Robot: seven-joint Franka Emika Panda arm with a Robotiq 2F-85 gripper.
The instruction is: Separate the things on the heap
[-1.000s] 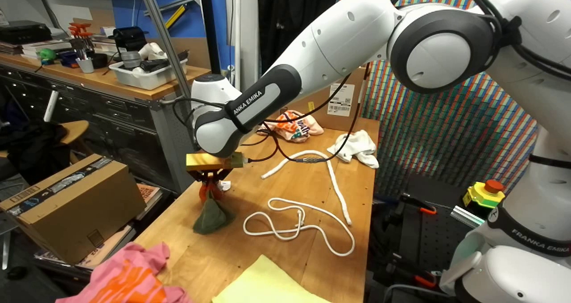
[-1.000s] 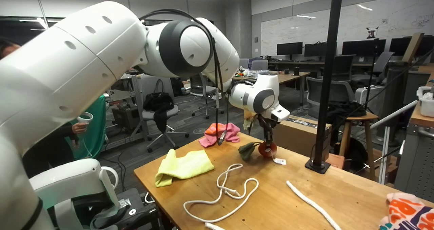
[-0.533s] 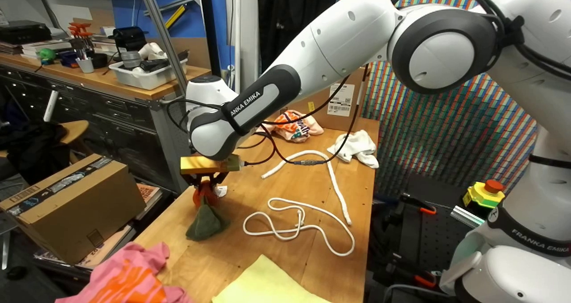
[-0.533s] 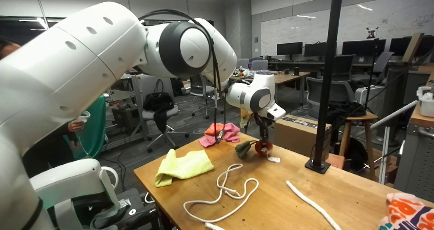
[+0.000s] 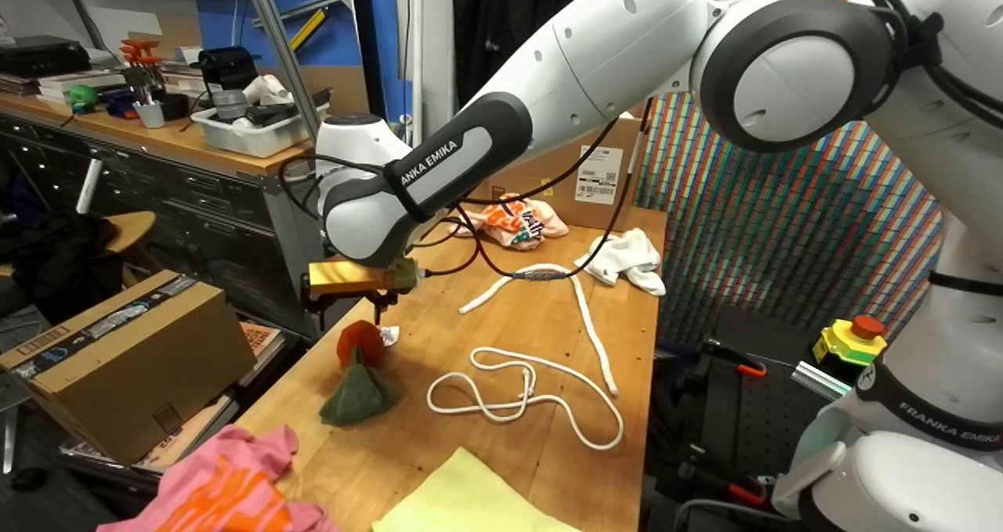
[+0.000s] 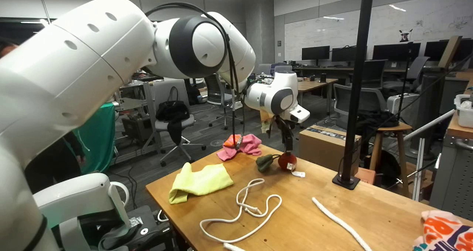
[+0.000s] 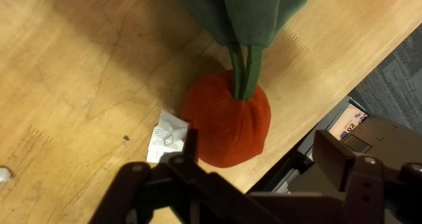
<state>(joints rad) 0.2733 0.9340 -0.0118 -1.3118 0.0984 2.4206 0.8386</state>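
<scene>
No heap is in view; the things lie apart on the wooden table. A plush toy with a red ball (image 5: 360, 345) and green leaves (image 5: 357, 397) rests near the table's long edge. Just above the red ball my gripper (image 5: 350, 316) stands open. In the wrist view the gripper (image 7: 257, 133) has a wide gap, one finger beside the ball and its white tag (image 7: 165, 138), the other past the table edge. Spread elsewhere are a yellow cloth (image 6: 203, 180), a pink cloth (image 5: 227, 485), a thin white cord (image 5: 454, 410), a thick white rope (image 6: 340, 221) and a white cloth (image 5: 624, 259).
A patterned cloth (image 5: 519, 220) and a large carton (image 5: 599, 175) are at one table end. A black post (image 6: 355, 95) rises at the table edge. Outside that edge sits a cardboard box (image 5: 129, 360). The arm's cable (image 5: 541, 276) hangs low over the table.
The toy was carried a little toward the table's long edge and let go. My gripper has opened and risen slightly above it. The person in the background has moved behind the arm.
</scene>
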